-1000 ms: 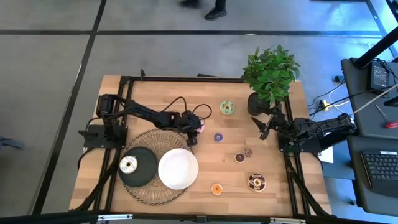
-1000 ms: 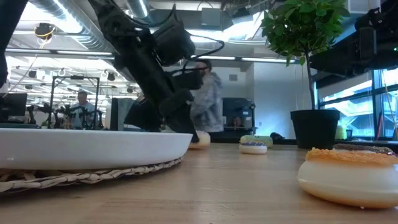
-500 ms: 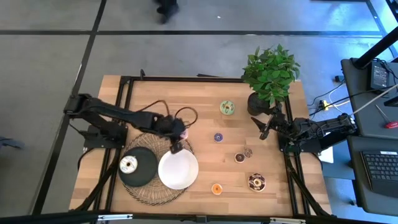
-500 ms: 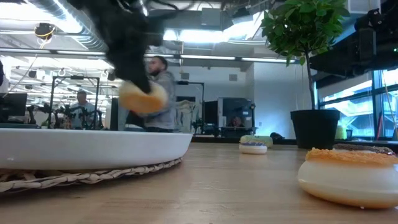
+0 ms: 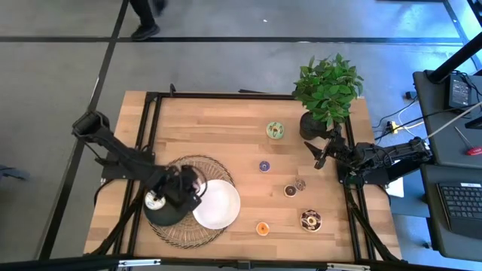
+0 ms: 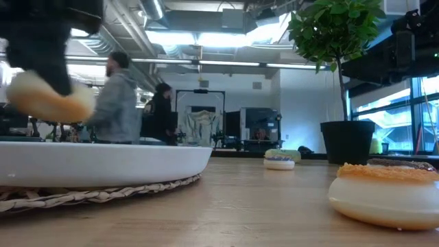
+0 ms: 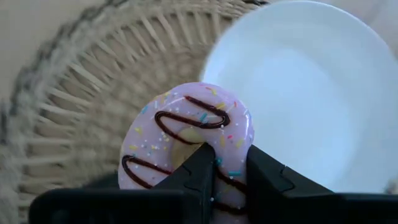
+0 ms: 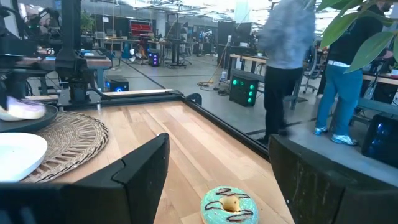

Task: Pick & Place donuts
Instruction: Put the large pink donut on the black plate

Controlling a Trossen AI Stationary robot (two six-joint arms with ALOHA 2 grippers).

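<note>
Your left gripper (image 7: 225, 171) is holding the pink donut (image 7: 186, 140) with brown stripes, its fingers closed tight on the ring. It is hanging over the wicker mat (image 7: 81, 106), with the white plate (image 7: 311, 87) just beside it and the black plate (image 5: 160, 214) close by. Your right gripper (image 5: 319, 159) is waiting near the plant pot (image 5: 311, 124), fingers spread apart.

We see a round white plate (image 5: 217, 204) beside a round black plate (image 5: 167, 209) on a woven wicker mat (image 5: 183, 165); a potted green plant (image 5: 326, 94) stands well apart.
</note>
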